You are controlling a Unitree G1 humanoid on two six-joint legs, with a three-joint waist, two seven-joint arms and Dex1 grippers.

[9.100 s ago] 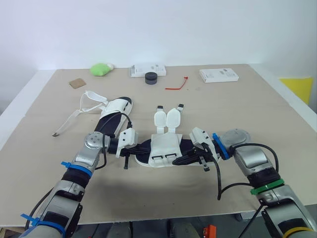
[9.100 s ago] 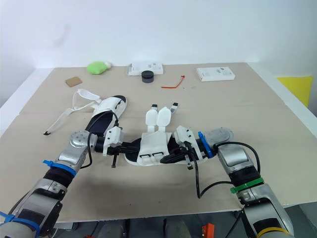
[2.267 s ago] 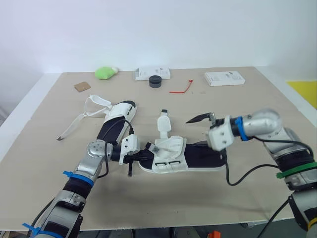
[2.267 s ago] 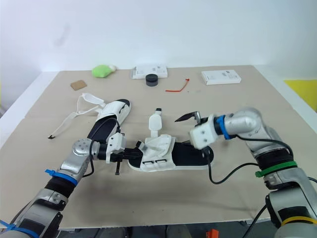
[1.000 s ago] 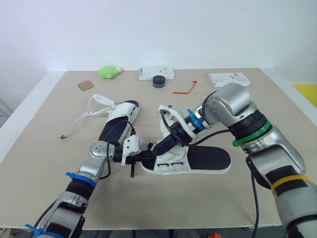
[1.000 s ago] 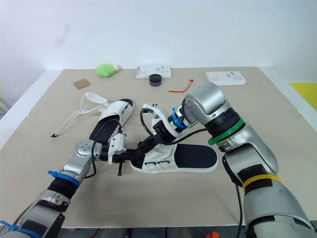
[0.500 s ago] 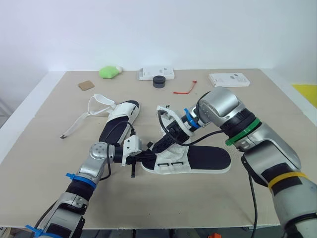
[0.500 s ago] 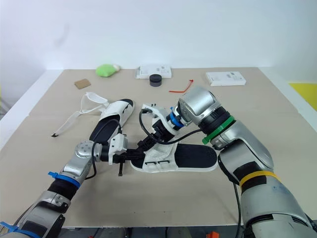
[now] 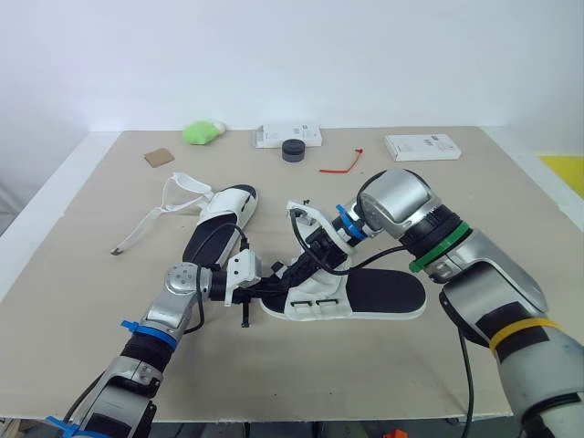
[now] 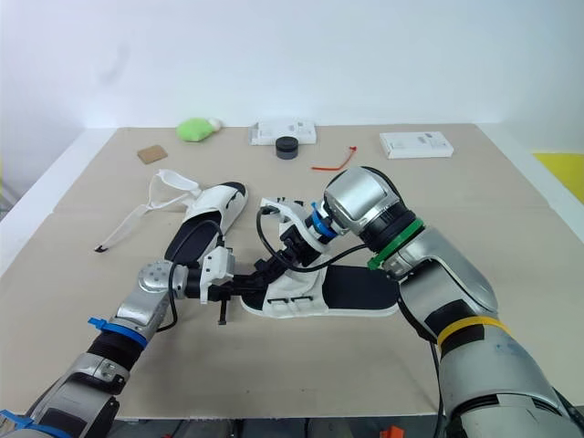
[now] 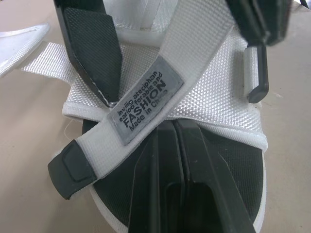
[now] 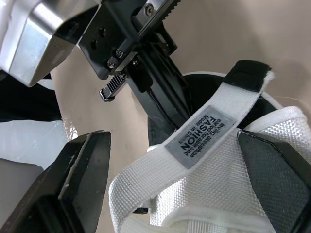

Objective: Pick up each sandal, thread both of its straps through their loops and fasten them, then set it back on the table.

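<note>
A sandal point(image 9: 383, 294) with a black footbed and white straps lies flat in the middle of the table. My left gripper point(image 9: 272, 286) is shut, its fingers point(image 11: 171, 165) lying together on the footbed at the toe end, tips under the crossed strap with the grey label point(image 11: 146, 102). My right gripper point(image 9: 307, 263) is open wide over the same toe straps, with a finger point(image 12: 85, 179) on either side of the labelled strap point(image 12: 199, 138) and not closed on it. A second sandal point(image 9: 219, 219) lies at the left with its long straps point(image 9: 151, 214) loose on the table.
Along the far edge sit a green object point(image 9: 201, 133), a white box point(image 9: 287, 136) with a black round piece point(image 9: 293, 151), a red tie point(image 9: 339, 164), another white box point(image 9: 422, 146) and a small brown square point(image 9: 158, 157).
My right arm's elbow has swung left and lower while its open gripper stays over the toe straps. The left gripper and both sandals have not moved.
</note>
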